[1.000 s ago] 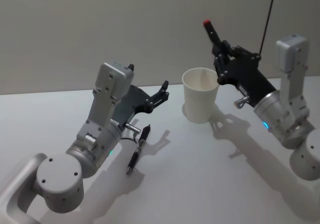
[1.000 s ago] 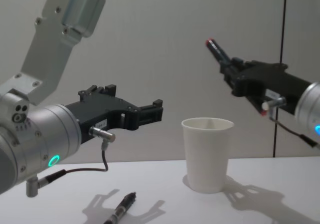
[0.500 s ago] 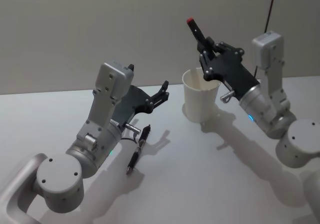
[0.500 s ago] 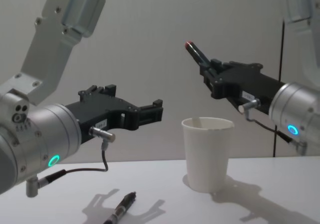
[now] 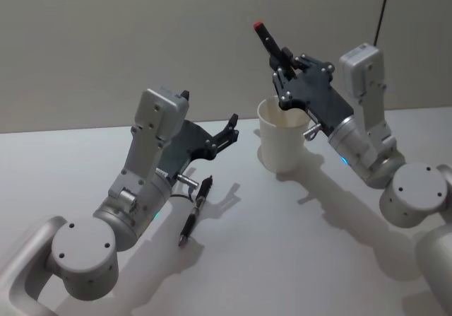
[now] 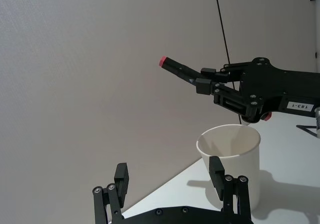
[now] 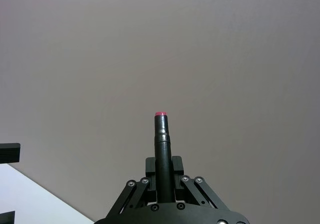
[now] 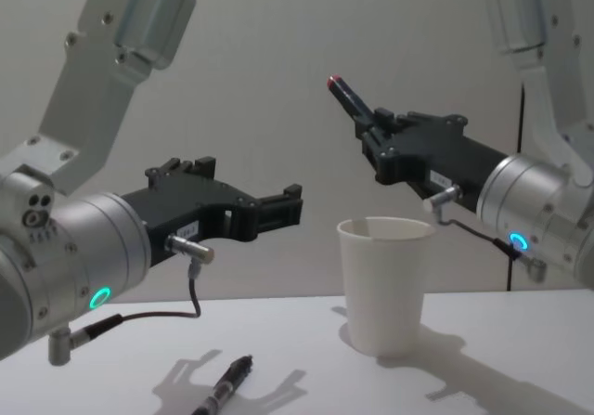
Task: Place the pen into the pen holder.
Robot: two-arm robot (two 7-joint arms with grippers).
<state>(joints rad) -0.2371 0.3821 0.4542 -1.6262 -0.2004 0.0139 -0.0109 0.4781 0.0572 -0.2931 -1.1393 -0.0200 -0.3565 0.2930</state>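
Note:
A black pen (image 5: 270,42) with a red top end is tilted up and to the left, and my right gripper (image 5: 286,65) is shut on it just above the rim of the pen holder, a white paper cup (image 5: 282,143). The chest view shows this pen (image 8: 348,97) and right gripper (image 8: 376,127) over the cup (image 8: 385,285). The pen's lower end shows below the gripper's body in the left wrist view. A second black pen (image 5: 195,210) lies on the table. My left gripper (image 5: 229,129) hovers open above and beyond that pen, to the left of the cup.
The white table (image 5: 296,259) runs back to a plain grey wall. A thin black cable (image 5: 380,15) hangs at the back right. In the left wrist view the cup (image 6: 235,164) stands just beyond the open left fingers (image 6: 216,169).
My right gripper has carried the red-topped pen left, from beside the cup to over its rim. The left arm and the pen on the table have not moved.

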